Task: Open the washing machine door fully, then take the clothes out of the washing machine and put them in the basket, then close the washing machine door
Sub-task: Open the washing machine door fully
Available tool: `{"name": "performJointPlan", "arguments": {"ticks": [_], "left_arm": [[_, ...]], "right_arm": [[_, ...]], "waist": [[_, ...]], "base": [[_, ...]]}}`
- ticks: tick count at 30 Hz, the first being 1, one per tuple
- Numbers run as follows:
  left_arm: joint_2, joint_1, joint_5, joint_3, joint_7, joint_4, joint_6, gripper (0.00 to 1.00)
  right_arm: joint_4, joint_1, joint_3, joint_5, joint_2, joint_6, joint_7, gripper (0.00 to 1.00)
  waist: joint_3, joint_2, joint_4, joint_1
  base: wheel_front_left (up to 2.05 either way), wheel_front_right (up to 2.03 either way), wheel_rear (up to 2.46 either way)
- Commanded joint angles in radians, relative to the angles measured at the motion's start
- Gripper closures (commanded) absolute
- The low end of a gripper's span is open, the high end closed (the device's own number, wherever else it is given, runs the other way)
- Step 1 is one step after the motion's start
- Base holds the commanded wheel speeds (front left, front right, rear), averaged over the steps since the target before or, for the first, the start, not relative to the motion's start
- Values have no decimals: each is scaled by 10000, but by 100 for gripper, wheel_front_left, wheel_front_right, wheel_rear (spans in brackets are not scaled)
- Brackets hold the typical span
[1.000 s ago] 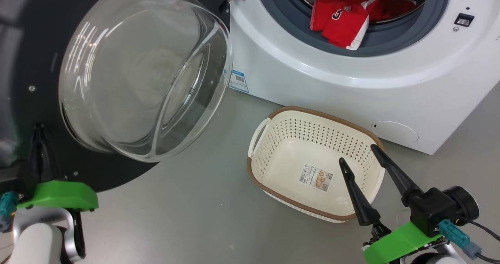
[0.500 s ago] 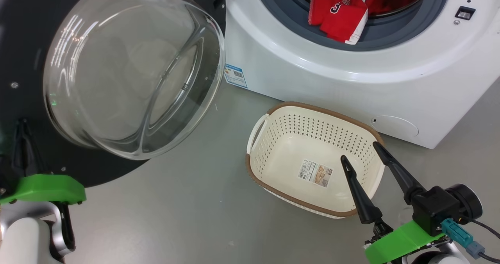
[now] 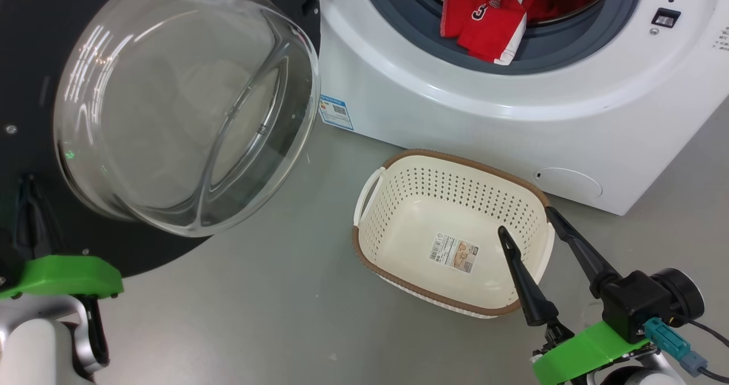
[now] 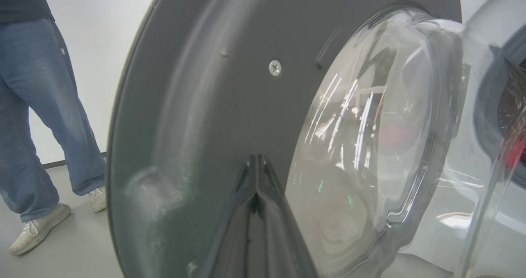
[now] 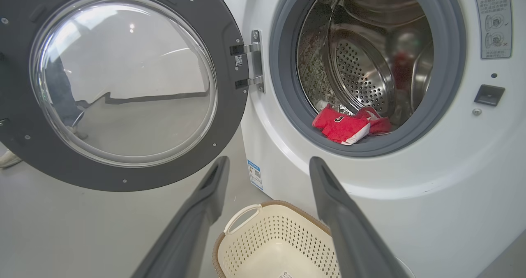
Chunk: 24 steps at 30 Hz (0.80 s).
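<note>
Door [image 3: 182,106] swings slightly wider, pushed by left gripper [image 4: 255,167], pinched together against its dark rim. Right gripper [image 3: 527,221] hangs spread above basket [image 3: 455,185]. Clothes [image 3: 484,26] lie reachable; unloading comes next.

In the head view the washing machine door [image 3: 28,60] runs off the frame at nine and twelve o'clock, and the clothes [image 3: 484,23] are cut by the edge at twelve. Print on the blue label [image 3: 336,111] is too small to read (the sticker [image 3: 454,252] in the basket [image 3: 455,194] likewise). In the left wrist view the left gripper [image 4: 255,165], jaws together, hides the door's rim at six, and a person [image 4: 24,84] is cropped above the waist at eleven.
</note>
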Motion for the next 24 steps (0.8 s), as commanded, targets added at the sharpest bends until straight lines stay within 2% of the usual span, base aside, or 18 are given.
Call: {"name": "performJointPlan", "arguments": {"ticks": [1, 6, 7, 8, 9, 18, 24], "left_arm": [[393, -185, 120, 420, -39, -314, -75, 100], [45, 121, 158, 464, -39, -784, -412, 100], [-31, 196, 119, 488, -39, -883, -505, 92], [-153, 358, 145, 454, -39, -1126, -685, 48], [-208, 458, 206, 387, -39, -1276, -773, 0], [-730, 1450, 299, -245, -39, -2833, -1408, 0], [-937, 1903, -32, -543, -40, -3559, -1562, 0]], "right_arm": [[-232, -384, 207, -19, 18, 63, -94, 0], [-114, -388, 155, 77, 18, 63, -252, 0], [-88, -393, 131, 99, 18, 63, -290, 0], [-28, -403, 75, 135, 18, 63, -368, 0], [3, -403, 44, 151, 18, 63, -416, 0], [394, -382, -196, 458, 18, 63, -929, 0], [712, -341, -393, 638, 18, 63, -1359, 0]], "waist": [[-13, 0, -2, 0], [-111, 0, -53, 0], [-127, 0, -72, 0], [-166, 0, -109, 0], [-198, 0, -133, 0], [-512, 0, -544, 0], [-778, 0, -1055, 0]], "base": [[0, 0, 0], [0, 0, 0], [0, 0, 0], [0, 0, 0], [0, 0, 0], [0, 0, 0], [0, 0, 0]]}}
